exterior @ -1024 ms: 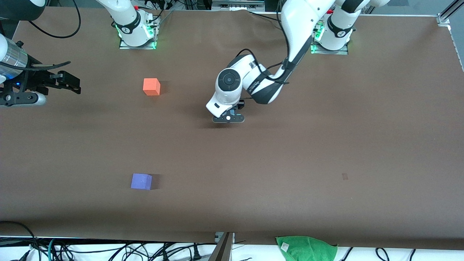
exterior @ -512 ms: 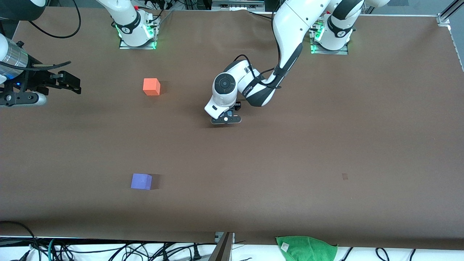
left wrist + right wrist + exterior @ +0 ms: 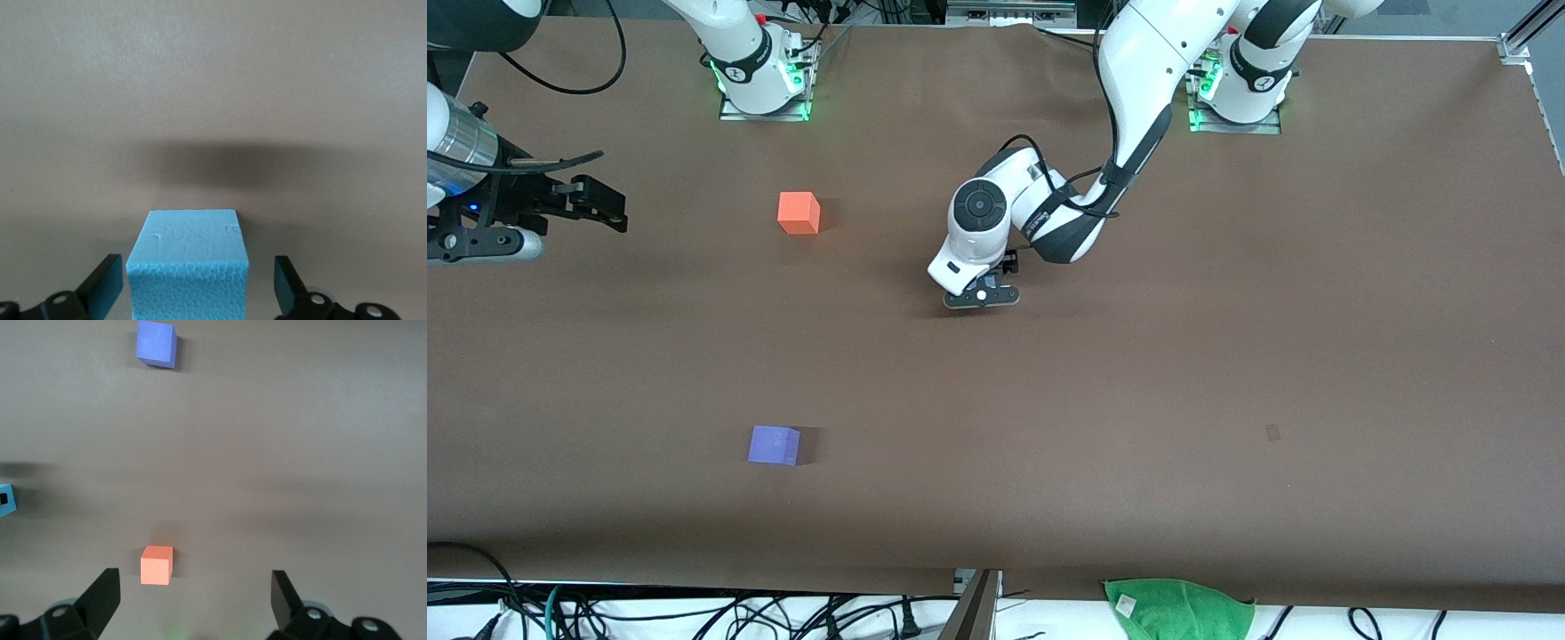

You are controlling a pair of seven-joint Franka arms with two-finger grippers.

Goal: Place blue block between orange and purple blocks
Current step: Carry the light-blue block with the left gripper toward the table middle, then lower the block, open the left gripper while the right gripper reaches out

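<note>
The light blue block (image 3: 189, 263) stands between the open fingers of my left gripper (image 3: 199, 277), with a gap on each side. In the front view my left gripper (image 3: 982, 297) is low over the middle of the table and hides the block. The orange block (image 3: 799, 212) lies toward the right arm's end, close to the bases. The purple block (image 3: 774, 444) lies nearer the front camera. My right gripper (image 3: 600, 206) waits open and empty at the right arm's end. Its wrist view shows the orange block (image 3: 157, 565), the purple block (image 3: 156, 343) and an edge of the blue block (image 3: 5, 500).
A green cloth (image 3: 1178, 609) lies off the table's front edge. Cables run along that edge. The brown table top (image 3: 1227, 311) is bare toward the left arm's end.
My left gripper has shifted a little toward the right arm's end and slightly lower over the last second. The right arm and the orange and purple blocks have not moved.
</note>
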